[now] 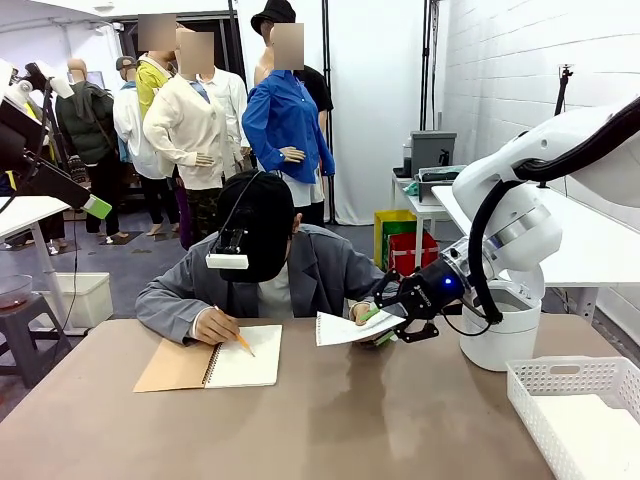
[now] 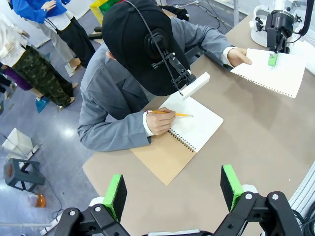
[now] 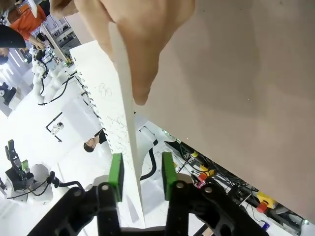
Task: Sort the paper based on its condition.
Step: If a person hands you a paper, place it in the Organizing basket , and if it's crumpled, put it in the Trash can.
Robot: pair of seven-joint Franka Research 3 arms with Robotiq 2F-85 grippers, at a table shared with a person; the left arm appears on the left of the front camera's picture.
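Since the sheet is offered edge-on, the right gripper has one green pad each side of it. Jaws are partway in and straddle the paper's edge, w/ one pad about touching and a visible gap at the other. So it's not clamped yet, and the gripper bears none of the sheet's weight.

The person's hand pinches the far edge and holds the sheet up off the table, prob. so the fingers can get above and below it w/o scraping the top. The sheet looks flat and uncrumpled, w/ faint scribbles and small holes along one edge. It hangs btwn hand and gripper, right of the table's centre, just in front of the person.

The left gripper hovers high over the table's other side, jaws wide apart and empty, prob. parked out of the way.

The person's other hand holds a pencil on an open notebook, well apart from the handover. A white basket sits at the near right corner and a white tub behind the right arm. These are likely the sorting spots, tho I can't tell which takes flat paper.
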